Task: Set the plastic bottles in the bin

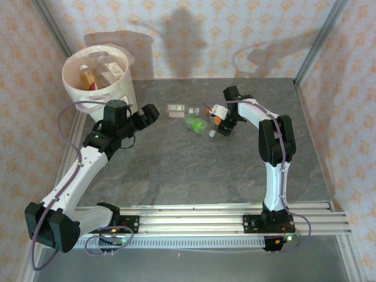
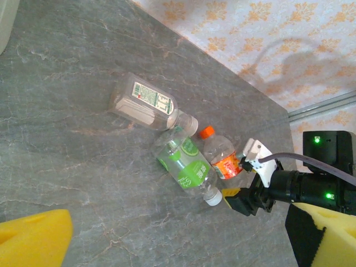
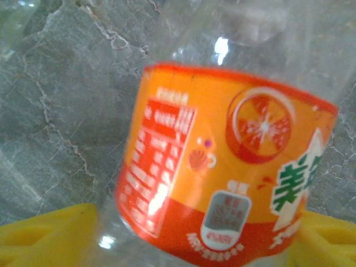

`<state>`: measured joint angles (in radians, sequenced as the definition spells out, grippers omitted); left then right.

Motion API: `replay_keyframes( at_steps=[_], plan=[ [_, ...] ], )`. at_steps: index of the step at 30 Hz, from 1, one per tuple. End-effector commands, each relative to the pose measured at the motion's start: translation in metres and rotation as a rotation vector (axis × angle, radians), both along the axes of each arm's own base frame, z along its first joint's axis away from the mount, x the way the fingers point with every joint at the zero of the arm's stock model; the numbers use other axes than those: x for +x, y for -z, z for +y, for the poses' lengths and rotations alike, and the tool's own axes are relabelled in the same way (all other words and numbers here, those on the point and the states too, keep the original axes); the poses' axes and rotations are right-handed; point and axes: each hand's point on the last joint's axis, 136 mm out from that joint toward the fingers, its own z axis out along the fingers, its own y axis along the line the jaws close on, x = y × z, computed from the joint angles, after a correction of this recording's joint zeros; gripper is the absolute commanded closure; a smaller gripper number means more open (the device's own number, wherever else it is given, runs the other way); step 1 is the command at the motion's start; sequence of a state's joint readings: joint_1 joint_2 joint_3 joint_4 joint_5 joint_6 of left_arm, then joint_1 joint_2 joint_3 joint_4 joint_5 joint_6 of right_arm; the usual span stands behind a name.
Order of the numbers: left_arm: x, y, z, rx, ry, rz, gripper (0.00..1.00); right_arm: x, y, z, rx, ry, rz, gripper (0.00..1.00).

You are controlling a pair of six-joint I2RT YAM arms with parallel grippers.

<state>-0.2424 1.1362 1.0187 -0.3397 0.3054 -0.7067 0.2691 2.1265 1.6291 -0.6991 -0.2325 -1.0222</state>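
Three bottles lie on the table (image 1: 176, 170): a clear one (image 2: 146, 104), a green-labelled one (image 2: 186, 167), an orange-labelled one (image 2: 221, 158). One bin (image 1: 79, 94) holds at least two more bottles (image 1: 87, 75). There are two arms, the left arm (image 1: 82, 170) and the right arm (image 1: 273, 158).

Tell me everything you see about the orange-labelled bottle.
The orange-labelled bottle is clear plastic with an orange cap and a label showing an orange slice and green characters. It lies on its side on the grey table, beside a green-labelled bottle. The right hand straddles it, yellow pads either side.
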Motion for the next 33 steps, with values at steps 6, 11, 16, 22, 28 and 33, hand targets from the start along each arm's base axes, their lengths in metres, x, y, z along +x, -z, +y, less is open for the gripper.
replay_keyframes(
  at_steps=[6, 11, 16, 22, 28, 33],
  plan=[
    [-0.002, 0.006, 0.001, 0.015, -0.003, 0.008, 0.0, -0.013, 0.005, -0.011, 0.001, 0.07, -0.03, 0.39],
    [0.001, 0.008, -0.004, -0.015, 0.005, 0.016, 0.0, -0.016, -0.009, -0.01, 0.041, 0.105, -0.085, 0.49],
    [0.002, 0.012, -0.007, -0.045, 0.004, 0.021, 0.0, -0.022, -0.026, -0.013, 0.095, 0.161, -0.129, 0.62],
    [0.007, 0.019, -0.017, -0.098, 0.023, 0.034, 0.0, -0.036, -0.057, -0.018, 0.154, 0.217, -0.219, 0.67],
    [0.018, 0.023, -0.032, -0.113, 0.056, 0.043, 0.0, -0.044, -0.093, -0.024, 0.269, 0.334, -0.394, 0.76],
    [0.027, 0.02, -0.051, -0.132, 0.107, 0.033, 0.0, -0.064, -0.125, -0.007, 0.474, 0.374, -0.42, 0.81]
  ],
)
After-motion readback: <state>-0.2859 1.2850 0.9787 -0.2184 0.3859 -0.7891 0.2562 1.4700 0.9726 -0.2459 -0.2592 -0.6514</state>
